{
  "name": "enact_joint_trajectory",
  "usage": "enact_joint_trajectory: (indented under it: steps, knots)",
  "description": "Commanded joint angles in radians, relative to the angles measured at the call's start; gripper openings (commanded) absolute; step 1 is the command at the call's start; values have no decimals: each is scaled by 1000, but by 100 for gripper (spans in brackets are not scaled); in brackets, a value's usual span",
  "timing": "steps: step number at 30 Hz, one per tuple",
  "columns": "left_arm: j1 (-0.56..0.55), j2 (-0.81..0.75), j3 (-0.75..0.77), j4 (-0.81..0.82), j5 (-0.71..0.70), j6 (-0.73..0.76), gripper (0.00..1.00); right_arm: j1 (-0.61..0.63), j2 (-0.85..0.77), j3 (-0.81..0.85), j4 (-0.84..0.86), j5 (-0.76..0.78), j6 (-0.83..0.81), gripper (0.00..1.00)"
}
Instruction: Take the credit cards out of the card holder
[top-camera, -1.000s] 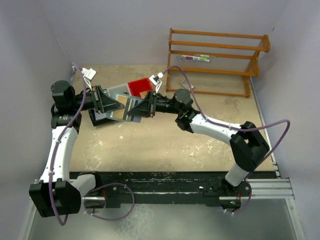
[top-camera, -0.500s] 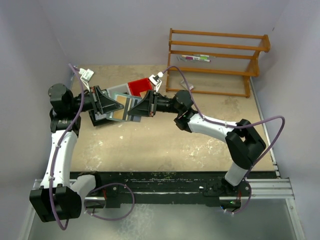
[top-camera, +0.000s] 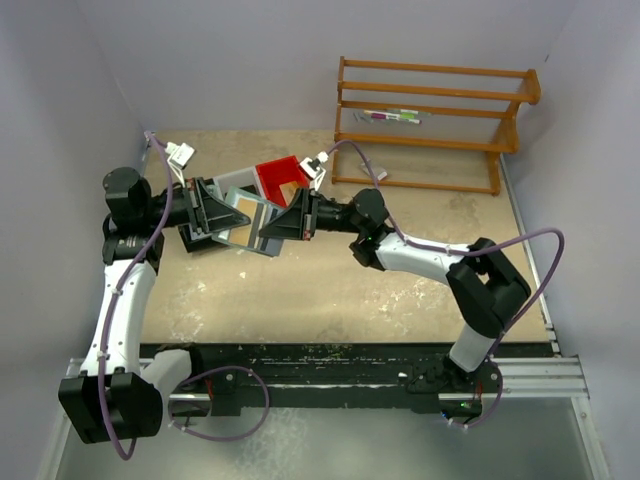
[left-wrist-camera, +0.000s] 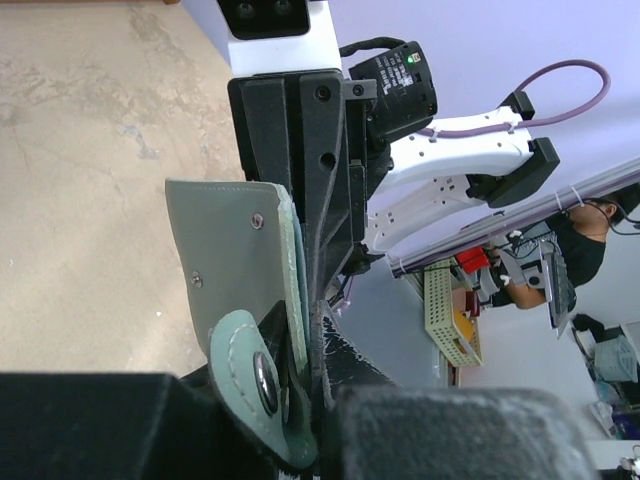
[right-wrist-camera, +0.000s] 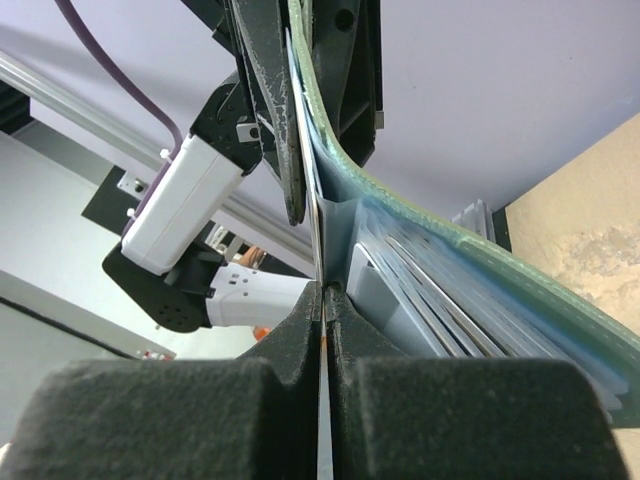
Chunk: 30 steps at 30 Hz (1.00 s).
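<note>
1. The left wrist view shows the left pincer (left-wrist-camera: 290, 430) from behind. The snap-tab end of the card holder (left-wrist-camera: 235, 255) sits between its two pads, and the pincer is pinching that end. The holder is a grey-green pouch seen nearly edge-on, and its round metal snap (left-wrist-camera: 265, 382) lies just ahead of the pads.
2. Only the right wrist view shows the right pincer (right-wrist-camera: 322, 335) up close. Its fingers are pressed together on the bottom edge of one thin card (right-wrist-camera: 321, 250). That card stands edge-on straight ahead of the fingertips.
3. The same view shows what the other two hide. The rest of the credit cards (right-wrist-camera: 420, 290) are fanned in a stack just to one side of the pinched card. The holder's green wall curves around the outside of the stack.
4. The top view shows the two pincers facing each other tip to tip, with the holder bridging the gap between them. It appears raised off the worktop (top-camera: 300, 290).
5. The holder's long axis runs from the left pincer's tips toward the right pincer's tips. Its snap end points back into the left pincer, and its card-bearing side faces the right one. From above, its flat face is tilted rather than level.
6. In the top view, a red bin (top-camera: 275, 172) lies just beyond the right pincer's tips, and a wooden rack (top-camera: 440, 95) stands well behind that arm.
</note>
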Motion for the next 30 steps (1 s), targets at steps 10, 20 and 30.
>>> enact_joint_trajectory:
  steps: [10, 20, 30]
  knots:
    - [-1, -30, -5, 179, 77, -127, 8, -33, -86, -93, 110, 14, -8, 0]
    - [-1, -30, -11, 177, 47, -124, 0, -30, -86, -13, 128, 43, 0, 34]
    - [-1, -28, -1, 135, 41, -95, 0, -18, -21, 44, 166, 13, 55, 7]
